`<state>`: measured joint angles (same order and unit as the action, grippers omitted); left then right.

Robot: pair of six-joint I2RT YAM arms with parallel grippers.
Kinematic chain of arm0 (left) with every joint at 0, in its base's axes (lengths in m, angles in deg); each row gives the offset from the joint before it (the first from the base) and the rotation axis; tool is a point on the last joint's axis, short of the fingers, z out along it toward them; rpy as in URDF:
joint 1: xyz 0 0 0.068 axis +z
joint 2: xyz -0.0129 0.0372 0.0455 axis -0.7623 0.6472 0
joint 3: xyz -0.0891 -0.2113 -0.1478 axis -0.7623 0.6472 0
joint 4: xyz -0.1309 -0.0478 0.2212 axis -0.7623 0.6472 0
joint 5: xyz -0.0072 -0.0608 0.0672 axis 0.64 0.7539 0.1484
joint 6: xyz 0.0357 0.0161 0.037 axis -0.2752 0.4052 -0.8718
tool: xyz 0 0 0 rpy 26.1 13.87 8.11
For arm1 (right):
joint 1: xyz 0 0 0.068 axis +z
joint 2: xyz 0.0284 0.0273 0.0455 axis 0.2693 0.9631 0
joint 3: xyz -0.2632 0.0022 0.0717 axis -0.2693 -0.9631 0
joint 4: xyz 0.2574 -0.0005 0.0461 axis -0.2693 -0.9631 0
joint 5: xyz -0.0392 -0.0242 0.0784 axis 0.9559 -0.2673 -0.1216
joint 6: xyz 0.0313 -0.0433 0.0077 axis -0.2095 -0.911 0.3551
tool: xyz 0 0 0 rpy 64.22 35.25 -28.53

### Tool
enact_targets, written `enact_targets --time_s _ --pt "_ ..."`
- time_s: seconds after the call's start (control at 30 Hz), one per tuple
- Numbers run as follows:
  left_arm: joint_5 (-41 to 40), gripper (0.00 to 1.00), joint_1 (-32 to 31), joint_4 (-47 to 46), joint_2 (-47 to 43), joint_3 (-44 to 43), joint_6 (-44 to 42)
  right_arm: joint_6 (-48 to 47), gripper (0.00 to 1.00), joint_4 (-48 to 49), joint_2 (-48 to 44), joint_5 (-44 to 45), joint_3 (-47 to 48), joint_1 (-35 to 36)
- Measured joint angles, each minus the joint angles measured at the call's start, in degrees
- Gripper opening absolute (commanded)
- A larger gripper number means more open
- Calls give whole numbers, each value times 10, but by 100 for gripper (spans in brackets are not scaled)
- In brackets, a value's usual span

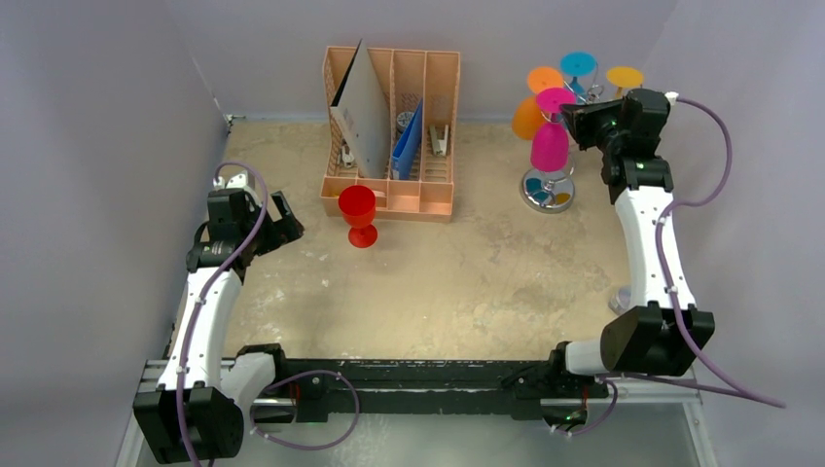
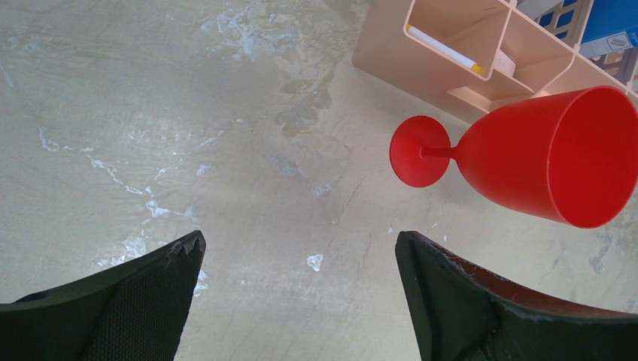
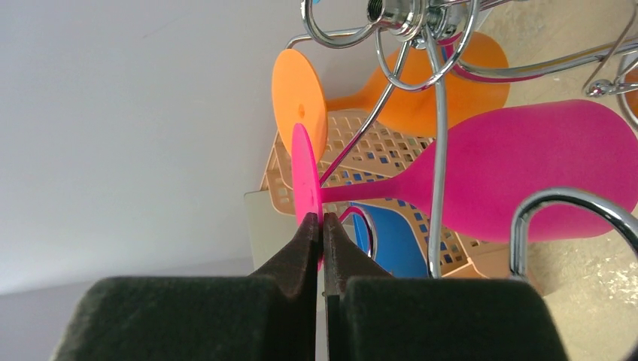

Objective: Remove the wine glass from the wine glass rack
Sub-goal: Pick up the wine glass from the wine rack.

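The silver wire wine glass rack (image 1: 549, 190) stands at the back right on its round shiny base, with orange, blue and yellow glasses hanging on it. A pink wine glass (image 1: 550, 144) hangs upside down on it, foot uppermost. My right gripper (image 1: 574, 115) is shut on the edge of the pink glass's foot (image 3: 305, 180); the pink bowl (image 3: 527, 169) and the rack's chrome loops (image 3: 436, 135) show behind the fingers. My left gripper (image 1: 282, 226) is open and empty over the table; in its wrist view (image 2: 301, 248) a red wine glass (image 2: 557, 154) stands ahead to the right.
A peach slotted desk organiser (image 1: 391, 131) with a grey board and a blue folder stands at the back centre. The red wine glass (image 1: 358, 214) stands upright just in front of it. Grey walls close in the left, back and right sides.
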<state>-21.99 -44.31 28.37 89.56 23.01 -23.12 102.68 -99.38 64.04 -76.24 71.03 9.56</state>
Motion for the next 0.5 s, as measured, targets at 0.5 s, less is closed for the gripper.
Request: enact_targets --time_s 0.5 --pt "2 96 0 0 0 0 -2 -15 0 -23 -35 38 -6 -1"
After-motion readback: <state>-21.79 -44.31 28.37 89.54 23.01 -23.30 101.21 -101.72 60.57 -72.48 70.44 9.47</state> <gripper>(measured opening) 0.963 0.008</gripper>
